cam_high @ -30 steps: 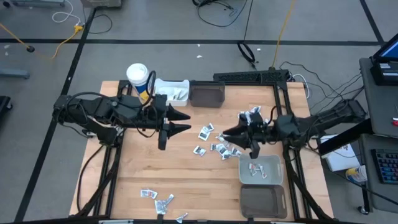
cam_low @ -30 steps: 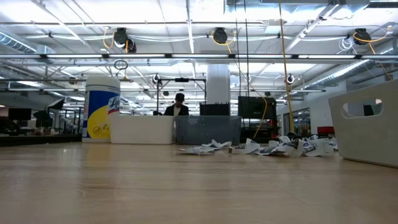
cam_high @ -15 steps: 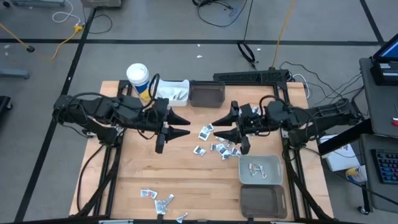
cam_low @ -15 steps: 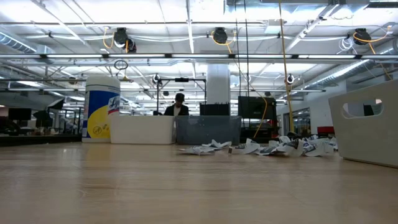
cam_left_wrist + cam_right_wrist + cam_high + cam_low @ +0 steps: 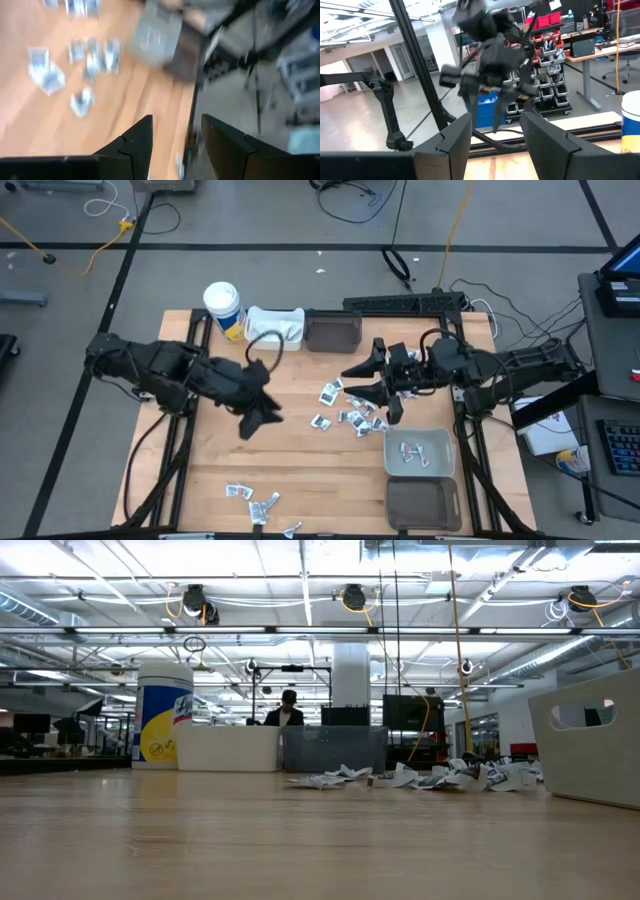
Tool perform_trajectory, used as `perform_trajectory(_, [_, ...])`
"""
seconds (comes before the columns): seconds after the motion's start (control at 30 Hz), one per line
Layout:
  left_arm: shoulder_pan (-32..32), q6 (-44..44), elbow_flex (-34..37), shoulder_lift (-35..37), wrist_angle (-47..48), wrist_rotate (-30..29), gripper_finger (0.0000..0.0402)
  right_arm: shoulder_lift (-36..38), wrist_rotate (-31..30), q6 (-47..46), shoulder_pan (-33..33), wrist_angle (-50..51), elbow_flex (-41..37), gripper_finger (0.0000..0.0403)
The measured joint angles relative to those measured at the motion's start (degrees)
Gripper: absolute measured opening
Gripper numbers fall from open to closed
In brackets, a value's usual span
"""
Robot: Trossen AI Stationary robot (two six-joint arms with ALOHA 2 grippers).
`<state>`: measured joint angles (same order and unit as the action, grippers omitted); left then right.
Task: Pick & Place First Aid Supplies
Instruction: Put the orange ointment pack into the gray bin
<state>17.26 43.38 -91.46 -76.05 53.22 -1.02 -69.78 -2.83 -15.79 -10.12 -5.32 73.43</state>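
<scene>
My right claw (image 5: 362, 380) hangs over the middle of the tabletop (image 5: 300, 455), fingers spread and empty, nothing pinched between them. Just under and beside its tips lies the main scatter of first aid packets (image 5: 345, 412), loose and overlapping, so I judge I'll need to single out 1 at the heap's edge rather than stab into the pile. Beside the claw, toward the tabletop's front edge, sits the light bin (image 5: 419, 452) with a few packets already in it, a short carry from the heap, which looks like the reason it sits there. A darker bin (image 5: 423, 502) sits just past that one.

My left claw (image 5: 262, 412) is angled down at bare wood, well apart from the heap; its wrist view shows its 2 fingers (image 5: 136, 142) parted with nothing between. A second small cluster of packets (image 5: 256, 500) lies nearer the tabletop's front edge, beyond this claw, untouched. From the low camera, the heap (image 5: 420, 777) lies flat on the wood.
</scene>
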Motion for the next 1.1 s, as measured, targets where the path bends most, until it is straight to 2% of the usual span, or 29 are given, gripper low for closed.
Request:
perform_trajectory(0.27, [3.9,7.2,0.0,0.0,23.1,9.6,0.0172,0.0,0.1,1.1,0.8,0.0,0.0,0.0171])
perform_trajectory(0.47, [8.9,12.0,0.2,-0.3,29.8,11.9,0.0172,0.0,0.1,4.9,0.8,-0.6,0.0,0.0171])
perform_trajectory(0.6, [13.5,13.0,3.3,-1.0,29.9,13.0,0.0172,0.0,0.1,6.9,0.8,-1.7,0.0,0.0171])
perform_trajectory(0.77, [19.4,14.4,10.9,-1.4,26.6,11.5,0.0172,0.0,0.1,8.4,0.8,-3.4,0.0,0.0171])
perform_trajectory(1.1, [28.1,17.4,25.9,-3.6,9.0,9.3,0.0172,0.0,0.2,9.6,0.8,-3.5,0.0,0.0171])
